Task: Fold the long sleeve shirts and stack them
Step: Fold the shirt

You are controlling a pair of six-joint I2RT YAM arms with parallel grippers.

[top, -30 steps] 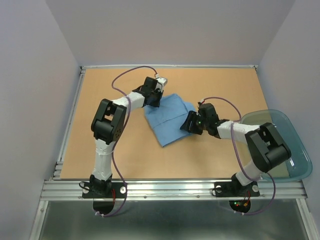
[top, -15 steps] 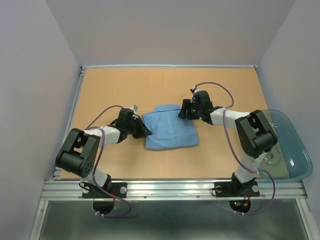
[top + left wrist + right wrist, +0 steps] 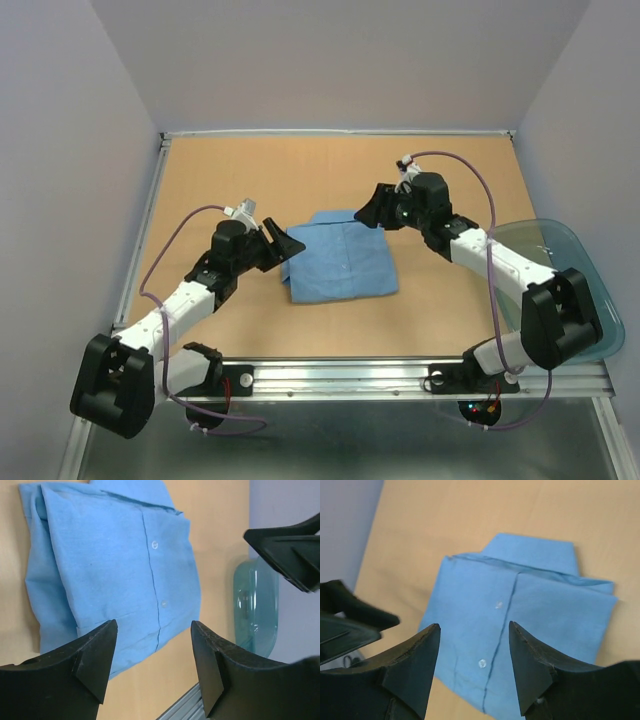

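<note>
One long sleeve shirt (image 3: 340,262), light blue with a collar and button front, lies folded in a flat rectangle on the table's middle. It also shows in the left wrist view (image 3: 115,565) and the right wrist view (image 3: 520,605). My left gripper (image 3: 288,243) hovers just off the shirt's left edge, open and empty (image 3: 153,630). Over the shirt's far right corner near the collar, my right gripper (image 3: 368,214) is open with nothing between its fingers (image 3: 474,627).
A translucent teal plastic tub (image 3: 585,295) sits at the table's right edge, also visible in the left wrist view (image 3: 255,605). The tan tabletop (image 3: 250,180) has a metal rail (image 3: 340,375) along its near edge. Grey walls enclose the back and sides.
The left gripper has opened, let go of the shirt's left edge and pulled back a little. The right gripper has lifted well off the collar end. The shirt stays folded.
</note>
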